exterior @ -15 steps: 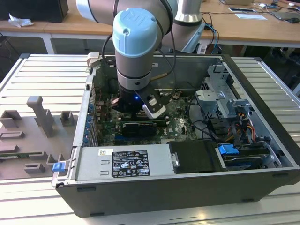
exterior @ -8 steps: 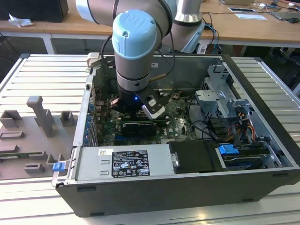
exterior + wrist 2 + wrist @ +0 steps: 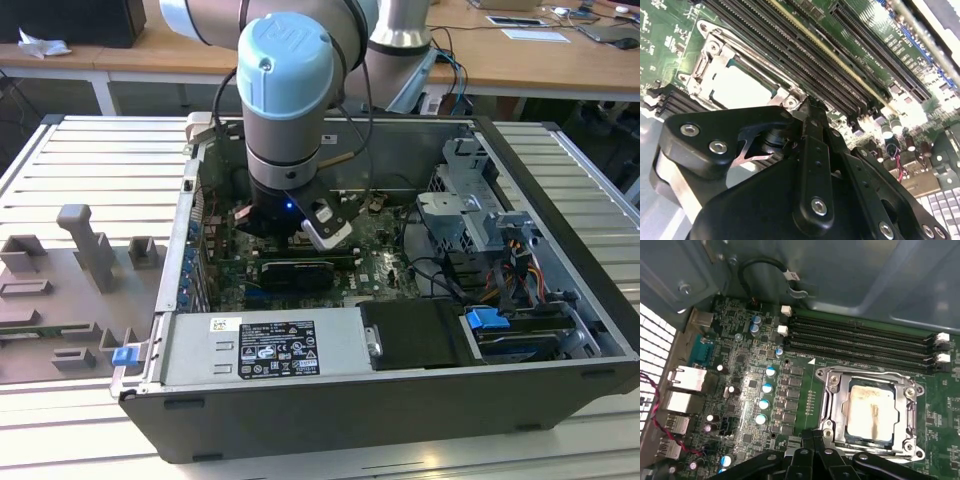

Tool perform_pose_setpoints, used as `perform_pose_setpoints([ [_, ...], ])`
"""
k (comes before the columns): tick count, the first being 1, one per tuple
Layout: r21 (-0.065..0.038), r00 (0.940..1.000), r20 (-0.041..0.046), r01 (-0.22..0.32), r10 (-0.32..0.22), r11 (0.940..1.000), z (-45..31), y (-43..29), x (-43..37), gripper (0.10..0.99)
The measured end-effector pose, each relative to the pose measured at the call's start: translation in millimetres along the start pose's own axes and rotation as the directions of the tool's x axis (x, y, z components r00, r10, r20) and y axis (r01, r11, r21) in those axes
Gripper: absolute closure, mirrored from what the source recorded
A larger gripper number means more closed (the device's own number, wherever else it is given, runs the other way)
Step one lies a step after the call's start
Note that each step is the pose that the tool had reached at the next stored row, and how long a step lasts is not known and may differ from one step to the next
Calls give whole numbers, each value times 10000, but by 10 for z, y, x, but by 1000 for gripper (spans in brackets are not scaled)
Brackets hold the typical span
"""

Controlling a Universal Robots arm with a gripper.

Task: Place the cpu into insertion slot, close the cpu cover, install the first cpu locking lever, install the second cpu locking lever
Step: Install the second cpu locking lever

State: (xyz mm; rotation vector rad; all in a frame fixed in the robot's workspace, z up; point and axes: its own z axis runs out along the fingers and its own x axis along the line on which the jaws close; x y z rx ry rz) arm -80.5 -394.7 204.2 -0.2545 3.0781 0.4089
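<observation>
Your small flat square silver-beige cpu (image 3: 871,410) already sits in the silvery-rimmed insertion slot (image 3: 832,390), under the thin silvery frame-shaped cpu cover (image 3: 905,412). The black end effector (image 3: 812,107) hovers just beside it; I judge its fingers pinched together, holding nothing. Treat the thin, springy cover gently, pressing at its rim.

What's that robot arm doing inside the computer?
It is working on the computer's main board. The arm's hand hangs low inside the open case, right over the green board. In both wrist views, the cpu already sits in the insertion slot, and the cpu cover lies down around it like a silver frame. The hand is just beside the slot, next to the long black memory slots.
</observation>
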Motion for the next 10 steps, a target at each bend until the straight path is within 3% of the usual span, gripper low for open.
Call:
perform_pose_setpoints([
  [10,-46,10000,6,5,-5,10000,-172,46,-10,980],
])
